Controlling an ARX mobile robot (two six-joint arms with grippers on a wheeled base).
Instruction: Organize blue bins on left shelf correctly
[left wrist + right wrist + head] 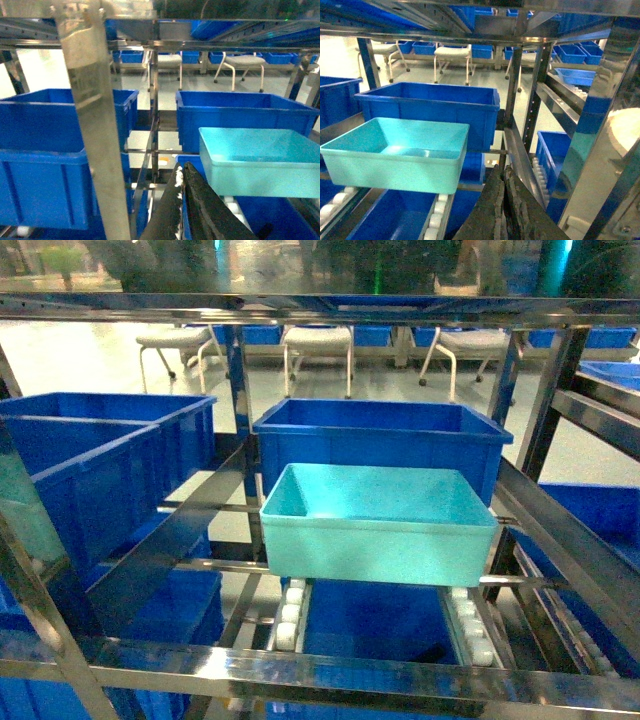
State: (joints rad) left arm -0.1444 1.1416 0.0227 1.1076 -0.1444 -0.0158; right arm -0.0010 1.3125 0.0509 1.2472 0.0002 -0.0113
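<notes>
A pale turquoise bin [380, 530] sits empty on the roller tracks [290, 615] of the steel shelf [330, 675], right in front of a royal-blue bin [380, 435]. Neither gripper shows in the head view. My left gripper [182, 167] is shut with nothing in it. It points into the shelf, just left of and below the turquoise bin [260, 160] and apart from it. My right gripper [502, 170] is also shut and empty. It sits to the right of the turquoise bin [400, 150], near a slanted steel rail [520, 155].
Royal-blue bins [100, 460] fill the left bay, another [370, 625] lies under the turquoise bin, and one [600, 520] is at right. A steel upright [95, 125] stands close on the left gripper's left. White chairs [318, 340] stand behind the shelf.
</notes>
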